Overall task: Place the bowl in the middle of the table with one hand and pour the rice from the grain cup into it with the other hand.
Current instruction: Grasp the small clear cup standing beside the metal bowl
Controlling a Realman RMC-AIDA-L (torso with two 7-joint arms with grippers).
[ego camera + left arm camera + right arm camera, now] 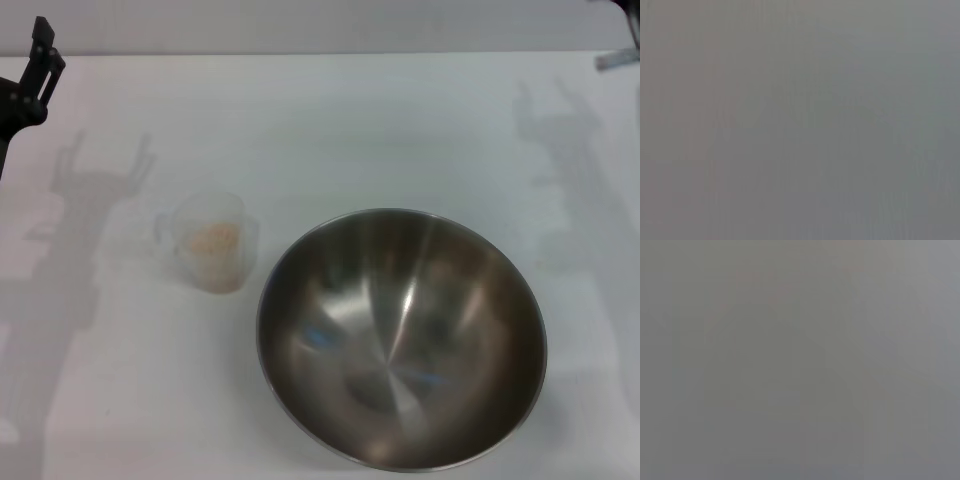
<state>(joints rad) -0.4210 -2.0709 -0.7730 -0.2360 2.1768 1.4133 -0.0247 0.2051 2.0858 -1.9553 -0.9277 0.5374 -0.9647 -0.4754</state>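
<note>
The large steel bowl (402,338) stands empty on the white table (330,130), right of centre and near the front edge. The translucent grain cup (208,241) stands upright to the bowl's left, apart from it, with pale beige rice (213,240) inside. My left gripper (35,70) is raised at the far left edge, well behind and left of the cup. Only a sliver of my right gripper (622,45) shows at the top right corner, far from the bowl. Both wrist views show only plain grey.
The far edge of the table runs along the top of the head view. Shadows of both arms fall on the tabletop at the left and right.
</note>
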